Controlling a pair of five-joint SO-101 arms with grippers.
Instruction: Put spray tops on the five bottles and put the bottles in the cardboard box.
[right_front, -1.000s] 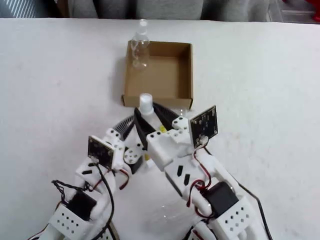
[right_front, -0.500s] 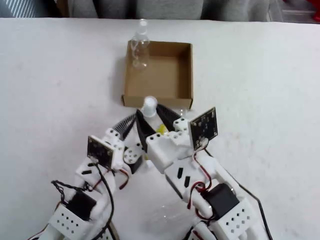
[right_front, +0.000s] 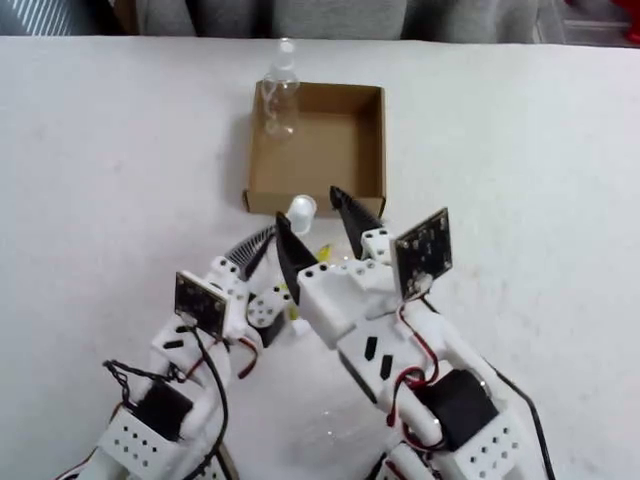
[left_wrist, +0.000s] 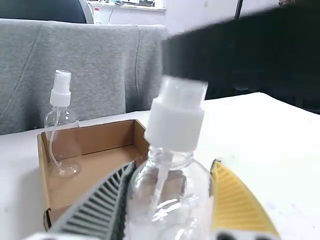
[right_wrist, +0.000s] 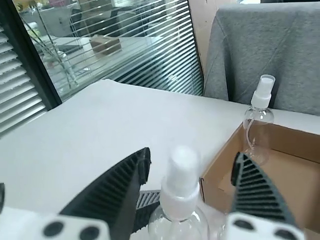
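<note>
Currently: one capped bottle (right_front: 279, 100) stands in cardboard box (right_front: 372, 140) corner. Second bottle (left_wrist: 167, 205), top on, pinched by my left gripper (left_wrist: 169, 197) just outside box; right gripper (right_wrist: 193, 161) spread around its top. I reckon four unboxed.

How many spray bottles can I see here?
2. One bottle stands in the cardboard box's far left corner; the left pincer holds a second bottle before the box. Others may hide under the arms.
</note>
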